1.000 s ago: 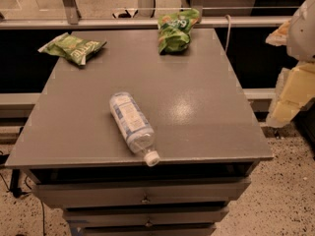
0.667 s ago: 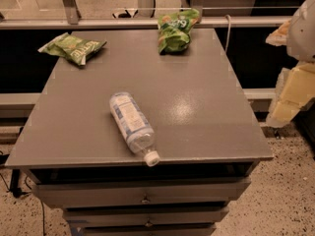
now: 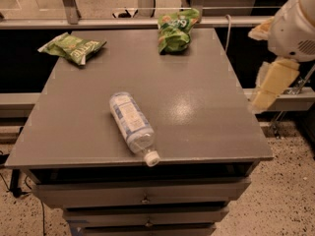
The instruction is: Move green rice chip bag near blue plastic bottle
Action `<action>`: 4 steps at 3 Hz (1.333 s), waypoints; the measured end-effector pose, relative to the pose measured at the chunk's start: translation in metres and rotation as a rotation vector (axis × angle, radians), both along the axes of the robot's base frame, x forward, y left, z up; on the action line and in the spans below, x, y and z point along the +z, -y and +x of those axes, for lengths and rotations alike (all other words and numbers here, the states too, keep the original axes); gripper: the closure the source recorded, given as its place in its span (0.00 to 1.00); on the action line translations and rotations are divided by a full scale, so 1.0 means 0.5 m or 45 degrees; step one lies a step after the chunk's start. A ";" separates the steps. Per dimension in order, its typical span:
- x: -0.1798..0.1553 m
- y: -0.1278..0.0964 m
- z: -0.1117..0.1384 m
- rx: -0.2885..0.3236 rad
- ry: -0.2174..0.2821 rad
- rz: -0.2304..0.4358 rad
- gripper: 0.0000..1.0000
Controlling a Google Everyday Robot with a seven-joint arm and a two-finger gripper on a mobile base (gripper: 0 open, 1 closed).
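Things sit where they were; job not begun. The green rice chip bag (image 3: 174, 31) lies at the far edge of the counter (image 3: 206, 107), well apart from the blue plastic bottle (image 3: 132, 123). My claw (image 3: 272, 85) hangs off to the right, open.

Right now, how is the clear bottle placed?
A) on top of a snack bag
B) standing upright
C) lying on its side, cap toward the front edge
C: the blue plastic bottle lies on its side, cap at the table's front edge, apart from the green rice chip bag at the back; the gripper hangs beyond the right edge.
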State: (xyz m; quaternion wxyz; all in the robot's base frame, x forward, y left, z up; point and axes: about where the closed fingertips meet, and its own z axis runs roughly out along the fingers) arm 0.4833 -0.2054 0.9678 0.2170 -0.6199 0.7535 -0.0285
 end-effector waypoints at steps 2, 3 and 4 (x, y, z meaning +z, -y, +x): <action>-0.065 -0.098 0.294 0.106 0.245 0.323 0.00; -0.064 -0.099 0.292 0.107 0.244 0.322 0.00; -0.069 -0.097 0.295 0.057 0.275 0.380 0.00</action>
